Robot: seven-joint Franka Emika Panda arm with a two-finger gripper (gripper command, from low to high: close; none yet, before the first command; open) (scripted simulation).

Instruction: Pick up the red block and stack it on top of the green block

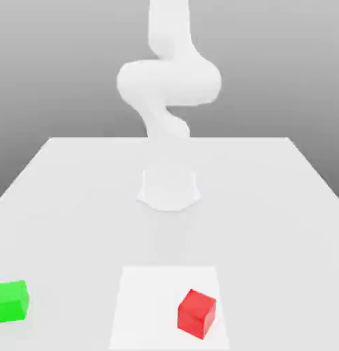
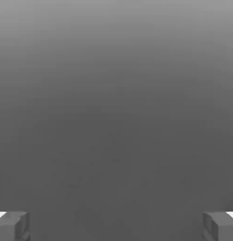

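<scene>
Claw (image 2: 116,227) first: its two fingertips (image 2: 12,226) sit far apart at opposite sides of the hand view, spread wide with nothing between them, only grey background beyond. That suggests the hand is raised and aimed away from the counter (image 1: 76,178), not yet turned toward any block. In the exterior view the white arm (image 1: 168,82) rises from its round base (image 1: 169,188) near the middle of the counter and curls upward out of the picture.

Near the counter's front edge, the red block (image 1: 197,313) rests on a paler square patch (image 1: 151,288), turned slightly so one corner faces forward. Well apart from it, close to the front corner on the exterior view's left, stands the green block (image 1: 10,300). Both lie free and untouched, so the pick-up appears not yet begun; the wide opening would suit straddling the red block once lowered over it.
</scene>
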